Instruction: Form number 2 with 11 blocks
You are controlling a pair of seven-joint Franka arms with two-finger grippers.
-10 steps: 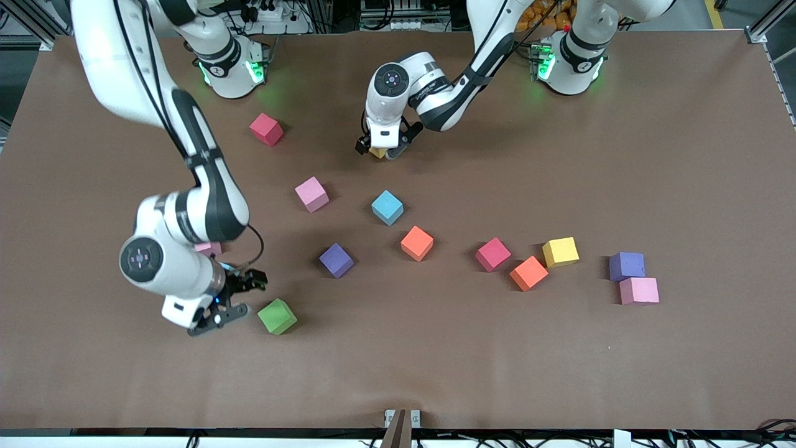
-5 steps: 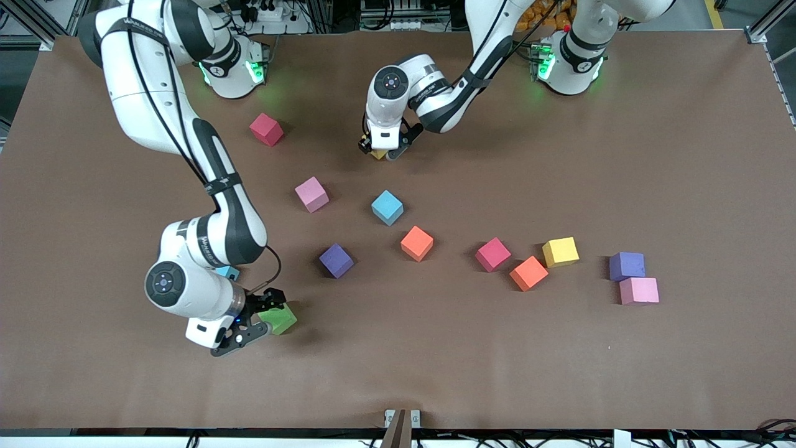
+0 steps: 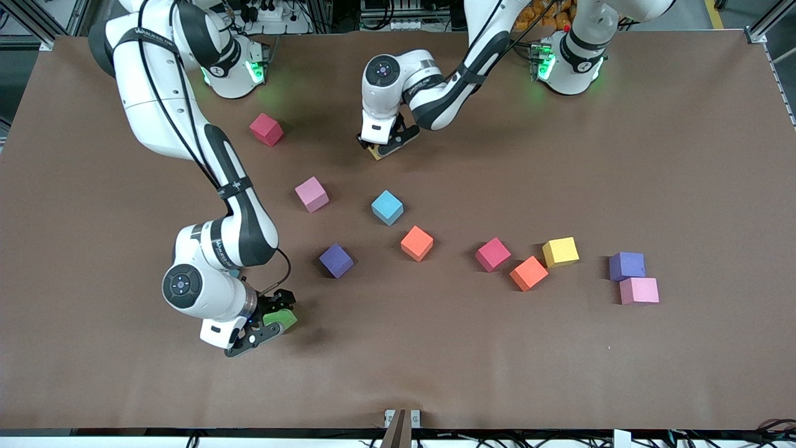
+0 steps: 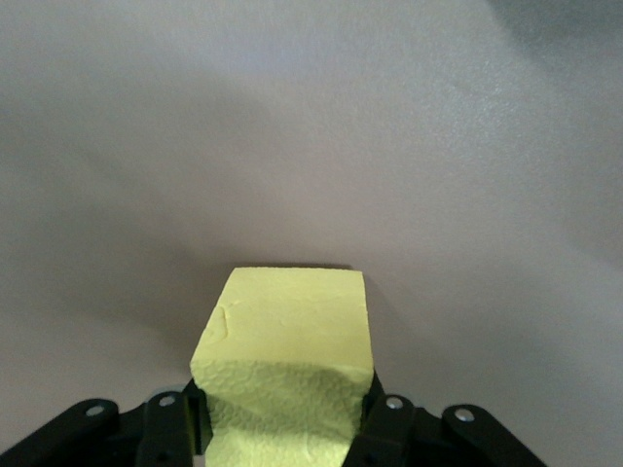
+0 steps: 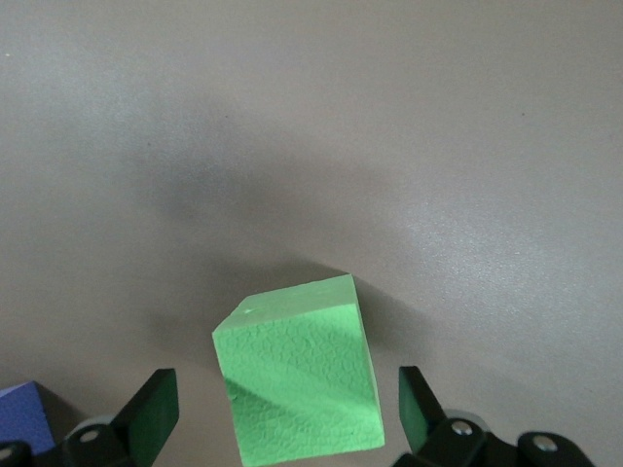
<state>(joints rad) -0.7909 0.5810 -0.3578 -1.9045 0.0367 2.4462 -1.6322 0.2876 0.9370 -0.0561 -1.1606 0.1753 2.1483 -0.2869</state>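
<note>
the left gripper (image 3: 380,147) pinched a yellow foam cube (image 4: 287,365) near the robots' edge of the brown table (image 3: 684,155); the right gripper (image 3: 268,323), jaws spread, straddled a green foam cube (image 5: 300,379) on the table, near the front camera's edge.

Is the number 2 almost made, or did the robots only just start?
Only just started. No blocks are lined up yet; cubes like the blue block and orange block lie scattered on the table. The left gripper is shut on a yellow block. The right gripper is open around a green block, not gripping it. The whole 2 is left to build.
</note>
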